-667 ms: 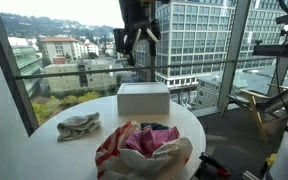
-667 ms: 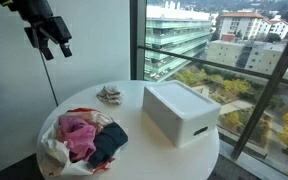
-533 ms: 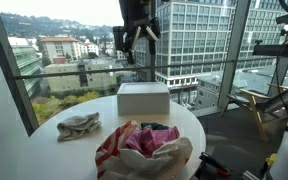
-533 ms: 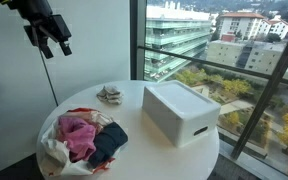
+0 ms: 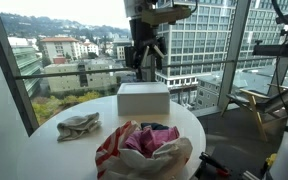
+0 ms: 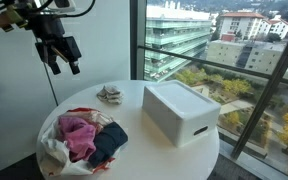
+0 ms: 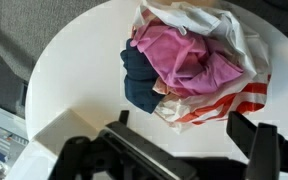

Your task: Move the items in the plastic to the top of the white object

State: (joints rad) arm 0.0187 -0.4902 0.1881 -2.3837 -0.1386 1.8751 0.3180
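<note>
Gripper (image 5: 144, 55) high over the round table (image 5: 49, 135), wide open, nothing in it. In an exterior view, clothes (image 5: 149, 140) inside the plastic bag (image 5: 134, 160) at 6 o'clock on the table. White box (image 5: 143, 100) at 12 o'clock. Small rag (image 5: 79, 125) at 9 o'clock.

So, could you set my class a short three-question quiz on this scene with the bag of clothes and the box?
1. True or false: clothes lie on top of the white box.
2. Where is the pink garment? A: in the plastic bag. B: on the box. C: in the hand.
3. Fill in: above the table, the hand's fingers are ___ (open or shut).
Key: 1 false; 2 A; 3 open.
</note>
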